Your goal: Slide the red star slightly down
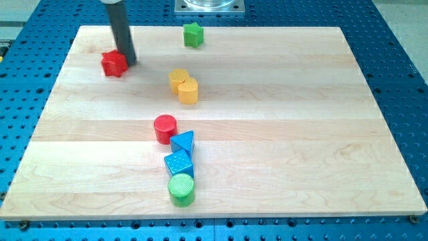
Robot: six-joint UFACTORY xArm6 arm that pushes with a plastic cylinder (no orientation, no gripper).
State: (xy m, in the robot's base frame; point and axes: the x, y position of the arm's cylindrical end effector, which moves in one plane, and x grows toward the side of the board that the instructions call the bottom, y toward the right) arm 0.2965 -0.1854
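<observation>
The red star (pixel 114 63) lies near the view's top left of the wooden board (pixel 281 120). My tip (pixel 130 62) stands right beside it, touching or almost touching its right side, slightly toward the view's top. The dark rod rises from there out of the view's top edge.
A green star (pixel 193 34) sits at the view's top centre. A yellow hexagon (pixel 178 78) and a yellow heart (pixel 188 90) touch near the middle. Lower down stand a red cylinder (pixel 165 128), a blue triangle (pixel 183 141), a blue cube (pixel 178 163) and a green cylinder (pixel 181 189).
</observation>
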